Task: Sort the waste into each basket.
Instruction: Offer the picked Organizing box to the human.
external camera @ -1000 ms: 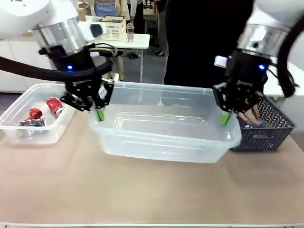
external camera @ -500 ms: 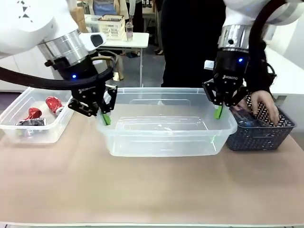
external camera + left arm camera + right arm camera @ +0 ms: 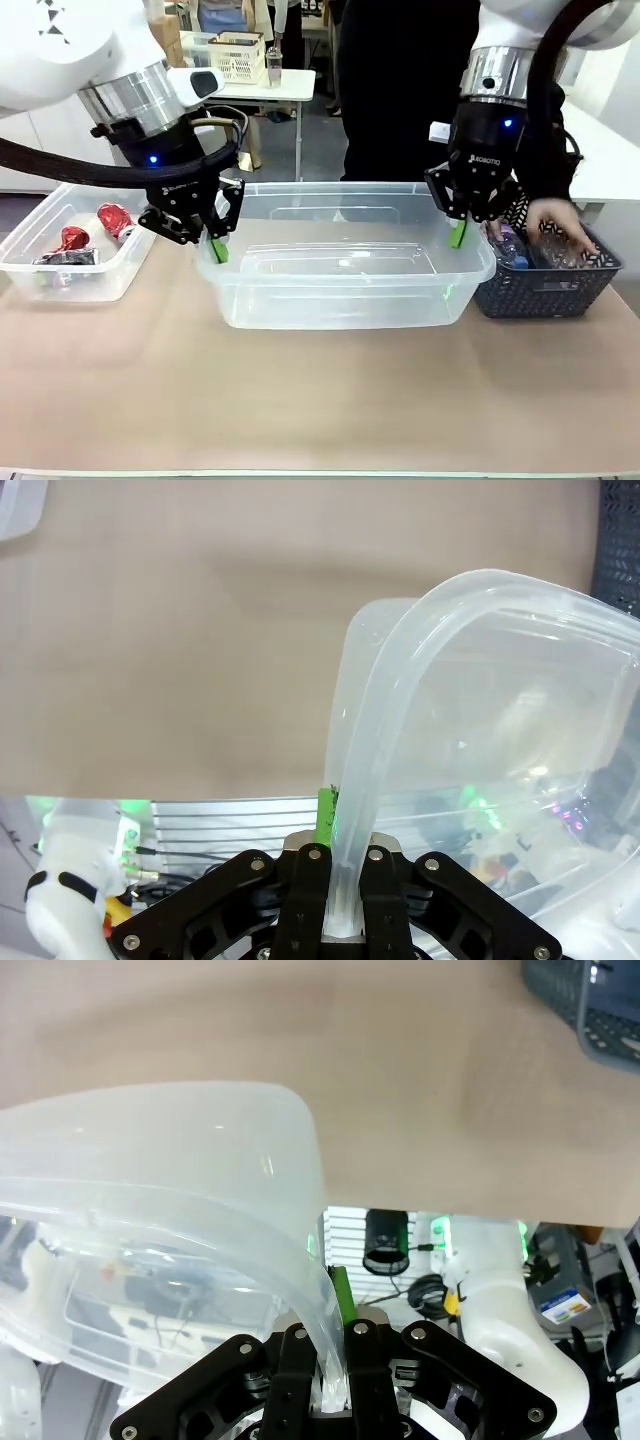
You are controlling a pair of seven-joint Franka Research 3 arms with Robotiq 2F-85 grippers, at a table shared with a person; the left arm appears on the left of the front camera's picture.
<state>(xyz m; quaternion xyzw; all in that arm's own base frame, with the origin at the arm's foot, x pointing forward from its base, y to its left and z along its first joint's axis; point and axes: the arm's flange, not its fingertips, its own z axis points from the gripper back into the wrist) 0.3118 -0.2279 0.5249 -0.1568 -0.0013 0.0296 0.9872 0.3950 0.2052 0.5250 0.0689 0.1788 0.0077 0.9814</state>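
- Left gripper (image 3: 214, 246), right gripper (image 3: 458, 236): each clamped on opposite rims of big tub (image 3: 340, 305).
- Red waste (image 3: 100, 228): in small tub (image 3: 40, 215) beyond left gripper; bottles (image 3: 508, 250): in basket (image 3: 545, 292) beside right gripper.
- Risk: we pull unevenly, thin rim twists free.

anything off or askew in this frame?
Nothing spilled or broken. The large clear plastic tub looks roughly level, its rim pinched by the left gripper and right gripper. A person's hand reaches into the dark lattice basket close by.
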